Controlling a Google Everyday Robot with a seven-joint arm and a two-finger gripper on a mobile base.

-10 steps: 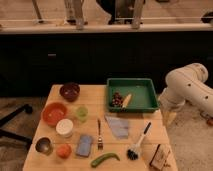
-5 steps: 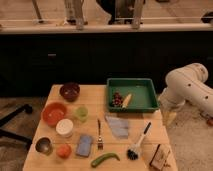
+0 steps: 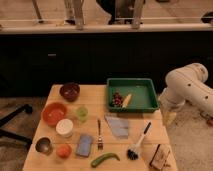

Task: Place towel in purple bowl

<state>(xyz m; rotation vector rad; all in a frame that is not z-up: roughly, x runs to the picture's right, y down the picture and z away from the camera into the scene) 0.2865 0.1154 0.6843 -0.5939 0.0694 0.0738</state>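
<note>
The towel (image 3: 118,126), a thin pale grey-blue cloth, lies creased on the wooden table (image 3: 150,122) just below the green tray. The purple bowl (image 3: 70,91) sits at the table's far left corner with nothing showing inside it. My gripper (image 3: 170,118) hangs off the table's right edge at the end of the white arm (image 3: 187,87), pointing down. It is open and holds nothing. It is well to the right of the towel and far from the bowl.
A green tray (image 3: 142,95) holds grapes (image 3: 117,99) and a yellow item. On the left stand an orange bowl (image 3: 54,113), green cup (image 3: 82,113), white cup (image 3: 64,127) and metal cup (image 3: 43,145). Blue sponge (image 3: 84,145), fork (image 3: 99,134), green pepper (image 3: 105,159) and brush (image 3: 137,145) lie in front.
</note>
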